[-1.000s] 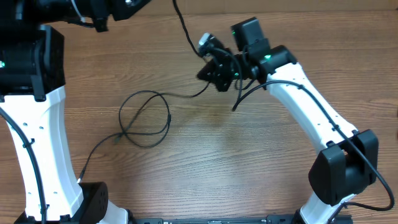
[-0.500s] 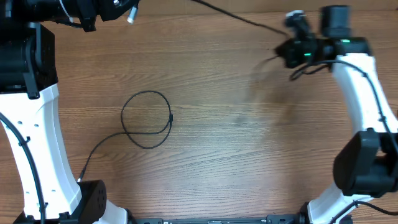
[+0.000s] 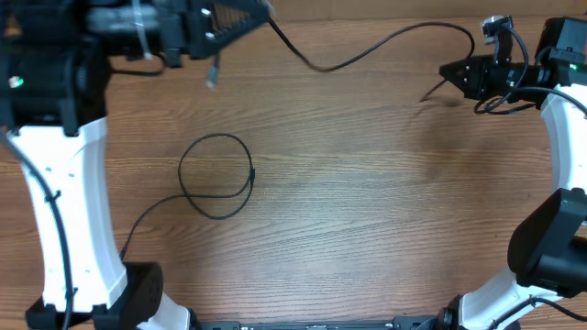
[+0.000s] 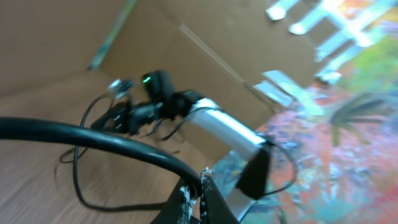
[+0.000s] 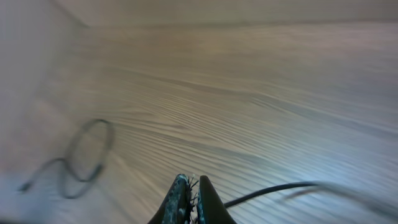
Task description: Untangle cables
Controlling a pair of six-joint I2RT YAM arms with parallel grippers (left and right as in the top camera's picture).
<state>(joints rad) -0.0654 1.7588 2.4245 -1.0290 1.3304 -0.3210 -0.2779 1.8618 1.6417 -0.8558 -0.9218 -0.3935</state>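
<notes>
Left gripper (image 3: 261, 16) sat near the middle of the far edge of the brown wood-grain tabletop (image 3: 367, 211), jaws clamped on one end of the thin black slack cable (image 3: 321, 67). The left wrist view confirmed it: fingers (image 4: 198, 196) pinched tight with the cable (image 4: 93, 140) running out to the left. A short grey plug end (image 3: 214, 73) dangled just beside that gripper, blurred.

Right gripper (image 3: 447, 71) sat near the far right corner, jaws closed on the other end of the same cable. In the right wrist view the tips (image 5: 191, 198) were together and the cord (image 5: 280, 188) left to the right. Between the two grippers the cable sagged along the far edge, off the wood.

The thin black looped cable (image 3: 252, 174) lay flat, left of the tabletop's middle, in one round loop. Its tail ran toward the near left corner by the left arm's base. It was well apart from both grippers.

A small green light (image 3: 573, 64) glowed on the right arm. Writing on the arms was too small to read.

From the loop to the right arm, only wood grain showed.
</notes>
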